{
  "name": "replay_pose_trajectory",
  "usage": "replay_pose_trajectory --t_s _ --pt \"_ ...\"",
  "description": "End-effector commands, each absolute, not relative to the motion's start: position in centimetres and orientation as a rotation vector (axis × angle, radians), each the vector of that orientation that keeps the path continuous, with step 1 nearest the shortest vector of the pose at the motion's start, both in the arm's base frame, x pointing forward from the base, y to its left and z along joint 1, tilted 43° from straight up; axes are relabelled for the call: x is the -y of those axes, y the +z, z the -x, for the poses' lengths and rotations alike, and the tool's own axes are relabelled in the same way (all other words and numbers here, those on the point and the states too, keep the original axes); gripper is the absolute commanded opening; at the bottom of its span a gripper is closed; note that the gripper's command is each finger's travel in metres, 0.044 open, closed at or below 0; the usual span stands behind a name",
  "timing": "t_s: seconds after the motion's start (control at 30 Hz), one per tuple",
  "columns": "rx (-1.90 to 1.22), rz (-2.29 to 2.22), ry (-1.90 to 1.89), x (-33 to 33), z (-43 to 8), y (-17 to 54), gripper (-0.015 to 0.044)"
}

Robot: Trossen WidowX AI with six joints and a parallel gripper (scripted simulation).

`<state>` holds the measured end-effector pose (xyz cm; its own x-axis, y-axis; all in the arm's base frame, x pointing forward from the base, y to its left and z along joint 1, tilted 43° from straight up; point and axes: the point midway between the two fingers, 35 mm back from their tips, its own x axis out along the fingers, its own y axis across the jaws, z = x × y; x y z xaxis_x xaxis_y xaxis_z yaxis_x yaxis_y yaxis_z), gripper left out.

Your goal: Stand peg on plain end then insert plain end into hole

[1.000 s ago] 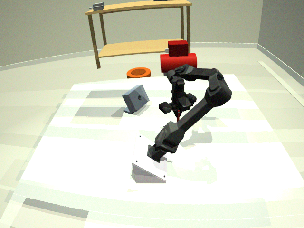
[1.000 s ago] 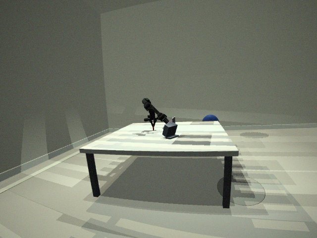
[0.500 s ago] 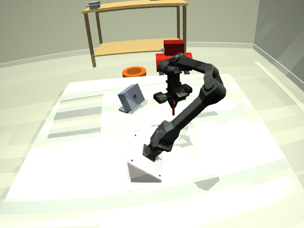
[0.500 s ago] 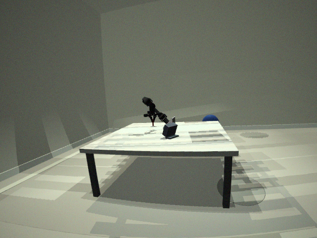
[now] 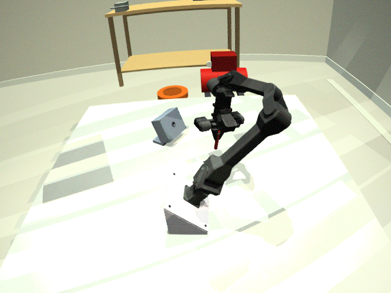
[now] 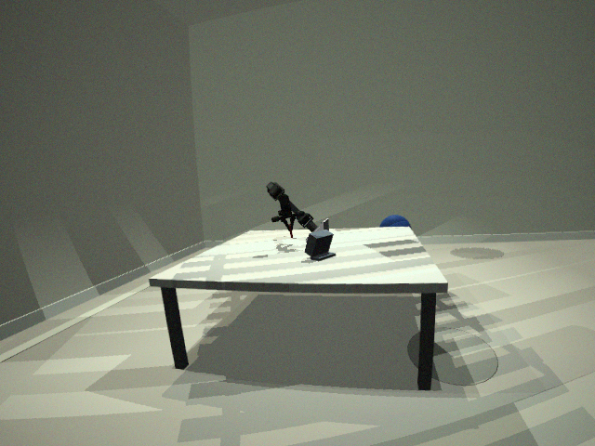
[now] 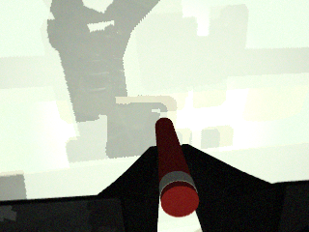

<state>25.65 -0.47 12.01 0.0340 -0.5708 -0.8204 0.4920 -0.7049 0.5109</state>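
Observation:
The red peg [image 5: 216, 144] [image 6: 291, 235] [image 7: 172, 161] is nearly upright, slightly tilted in the top view. Its banded end is up, with the pale band near the top in the wrist view, and its plain end points down. My gripper [image 5: 217, 137] [image 6: 290, 229] [image 7: 169, 153] is shut on the peg and holds it above the table, the plain end sticking out below the fingertips. The blue-grey sloped panel [image 5: 163, 127] [image 6: 318, 244] stands apart, left of the gripper in the top view. Its empty hole [image 5: 173, 124] faces up at a slant, visible in the top view.
The arm's wedge-shaped base [image 5: 185, 223] stands on the white table [image 5: 126, 252] [image 6: 297, 286]. A foot plate [image 5: 159, 141] [image 6: 323, 256] sticks out under the panel. An orange ring [image 5: 161, 94], a red machine [image 5: 223, 61] and a wooden bench [image 5: 176, 60] are beyond the table.

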Motion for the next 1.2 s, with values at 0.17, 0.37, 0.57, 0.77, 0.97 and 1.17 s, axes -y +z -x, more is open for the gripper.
replay_pose_trajectory --t_s 0.17,0.37,0.57,0.77,0.97,1.17 --pt "0.016 -1.645 -1.801 0.0 -26.0 10.6 0.0" --pt "-0.028 -1.714 -1.812 -0.4 -26.4 9.9 0.0" --pt "-0.075 -1.783 -1.816 -0.8 -26.9 9.2 0.0" --pt "-0.123 -1.852 -1.815 -1.2 -27.4 8.6 0.0" --pt "-0.174 -1.921 -1.806 -1.7 -28.0 8.1 0.0" --pt "-0.226 -1.99 -1.791 -2.1 -28.6 7.7 0.0"
